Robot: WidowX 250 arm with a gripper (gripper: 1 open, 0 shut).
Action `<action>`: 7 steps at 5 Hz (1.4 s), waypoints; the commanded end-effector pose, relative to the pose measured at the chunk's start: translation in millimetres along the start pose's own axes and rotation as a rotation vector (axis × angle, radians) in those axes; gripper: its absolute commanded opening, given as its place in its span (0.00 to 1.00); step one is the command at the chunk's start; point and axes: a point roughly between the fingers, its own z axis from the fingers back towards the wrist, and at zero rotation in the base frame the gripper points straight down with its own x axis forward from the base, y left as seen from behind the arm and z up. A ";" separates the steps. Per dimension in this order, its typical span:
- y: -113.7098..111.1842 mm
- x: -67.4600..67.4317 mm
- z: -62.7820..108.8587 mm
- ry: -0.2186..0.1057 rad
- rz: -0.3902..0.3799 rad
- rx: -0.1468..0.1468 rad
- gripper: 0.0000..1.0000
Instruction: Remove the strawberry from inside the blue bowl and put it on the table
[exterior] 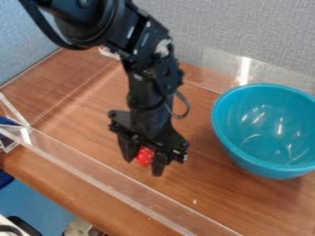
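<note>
strawberry (145,157) was pinched between the closed jaws of the gripper (146,158), pointed straight down, low over the table (74,97), just off the wood as far as i could tell; contact with the surface not resolvable. it sat at about 9 o'clock from the blue bowl (266,129), clear of the rim, bowl looked empty. judged it light, small, probably a bit slick and soft or hollow, so a side pinch across the red body was the right hold, not the green top; too much squeeze could pop it out sideways. it'd likely roll a little once let go. around it: clear acrylic wall (99,175) at roughly 7 o'clock from the gripper, near enough to stop a roll. nothing lay under the berry; wood below looked bare.
</note>
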 end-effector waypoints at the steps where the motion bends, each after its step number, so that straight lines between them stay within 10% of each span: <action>1: 7.8 5.5 -2.8 -0.017 0.029 -0.001 0.00; 2: 8.3 5.8 -1.3 -0.016 0.037 -0.017 1.00; 7: 33.4 16.4 90.5 -0.186 0.144 -0.178 1.00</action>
